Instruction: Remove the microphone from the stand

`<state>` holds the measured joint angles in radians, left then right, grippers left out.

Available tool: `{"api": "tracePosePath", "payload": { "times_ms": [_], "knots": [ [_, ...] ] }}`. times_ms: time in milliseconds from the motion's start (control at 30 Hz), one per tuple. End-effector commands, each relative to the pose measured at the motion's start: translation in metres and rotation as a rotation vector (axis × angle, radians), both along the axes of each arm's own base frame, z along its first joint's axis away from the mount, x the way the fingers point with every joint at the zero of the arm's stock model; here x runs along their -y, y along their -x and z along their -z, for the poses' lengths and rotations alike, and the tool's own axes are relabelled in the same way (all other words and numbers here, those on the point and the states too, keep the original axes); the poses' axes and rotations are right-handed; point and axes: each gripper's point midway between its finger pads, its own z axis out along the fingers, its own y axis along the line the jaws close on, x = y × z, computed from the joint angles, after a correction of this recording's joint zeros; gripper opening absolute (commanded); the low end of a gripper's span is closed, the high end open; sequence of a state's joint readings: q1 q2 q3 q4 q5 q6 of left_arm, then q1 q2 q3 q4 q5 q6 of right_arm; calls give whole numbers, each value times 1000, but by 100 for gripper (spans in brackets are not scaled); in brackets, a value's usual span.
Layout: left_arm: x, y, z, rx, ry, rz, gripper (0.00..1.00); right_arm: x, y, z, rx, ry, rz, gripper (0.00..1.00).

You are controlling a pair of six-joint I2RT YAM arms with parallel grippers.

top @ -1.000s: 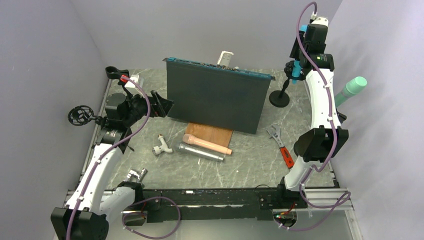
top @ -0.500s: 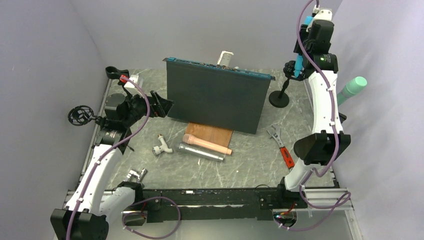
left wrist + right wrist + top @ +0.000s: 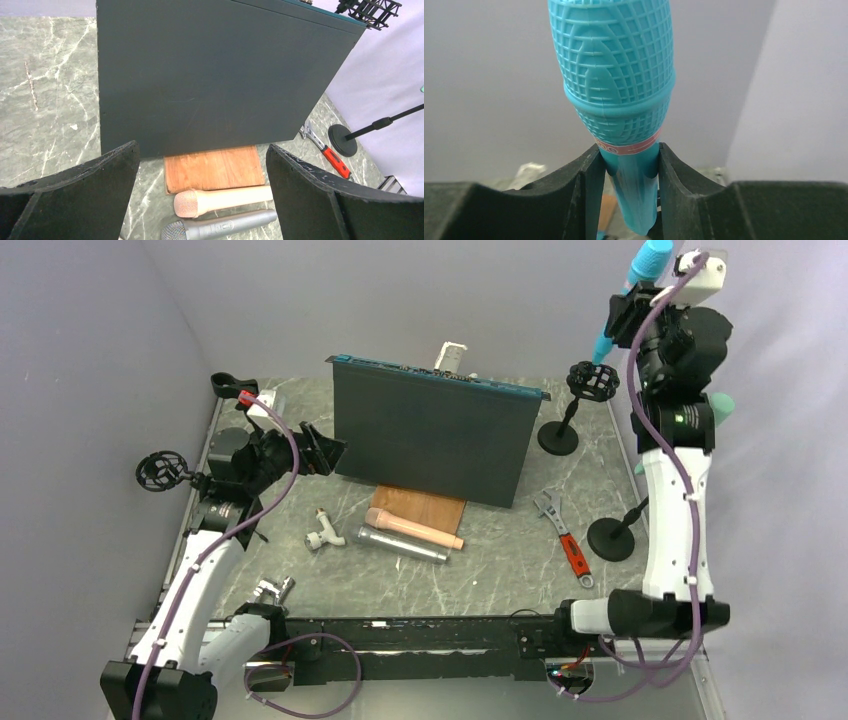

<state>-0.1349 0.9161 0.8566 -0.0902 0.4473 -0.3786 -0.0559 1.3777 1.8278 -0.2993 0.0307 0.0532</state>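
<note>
My right gripper [image 3: 628, 312] is shut on the blue microphone [image 3: 640, 275] and holds it high at the back right, head up and tilted. In the right wrist view the fingers [image 3: 589, 175] clamp the handle just below the mesh head [image 3: 616, 75]. The microphone's lower tip hangs just above the empty black shock mount [image 3: 590, 380] of the stand, whose round base [image 3: 558, 438] sits on the table. My left gripper [image 3: 325, 450] is open and empty, hovering left of the dark panel [image 3: 430, 435]; in the left wrist view [image 3: 201, 150] its jaws stand wide apart.
A pink microphone [image 3: 412, 527] and a grey one [image 3: 400, 543] lie by a wooden board [image 3: 425, 505]. A red-handled wrench [image 3: 565, 540] lies near a second stand base [image 3: 612, 538]; a mint microphone [image 3: 718, 405] shows behind my right arm. A third shock mount [image 3: 160, 470] stands far left.
My right gripper has lifted the blue microphone up and to the right, out of the shock mount. The right arm swung right, uncovering the second stand base. The left arm has not moved.
</note>
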Motion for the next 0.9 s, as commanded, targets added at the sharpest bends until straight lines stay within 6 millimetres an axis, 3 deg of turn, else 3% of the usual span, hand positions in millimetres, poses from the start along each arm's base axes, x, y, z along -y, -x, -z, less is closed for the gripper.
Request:
{"api": "tracePosePath", "payload": {
  "times_ms": [0, 233, 367, 433, 567, 700, 867],
  "knots": [
    [-2, 2, -23, 73, -8, -10, 99, -67, 35, -12, 70, -58, -340, 0],
    [-24, -6, -16, 36, -29, -148, 99, -189, 123, 36, 45, 169, -766, 0],
    [-39, -12, -9, -15, -38, -228, 99, -242, 159, 71, -20, 179, -1006, 0],
    [-45, -14, -6, -27, -43, -256, 99, -269, 171, 102, -102, 190, -1122, 0],
    [-59, -18, -1, -44, -71, -323, 99, -314, 188, 184, -370, 313, -1209, 0],
    [-68, -20, 5, -75, -73, -367, 99, -336, 212, 270, -695, 478, -1230, 0],
    [-76, -24, 12, -117, -29, -388, 99, -361, 250, 345, -919, 641, -1270, 0]
  ]
}}
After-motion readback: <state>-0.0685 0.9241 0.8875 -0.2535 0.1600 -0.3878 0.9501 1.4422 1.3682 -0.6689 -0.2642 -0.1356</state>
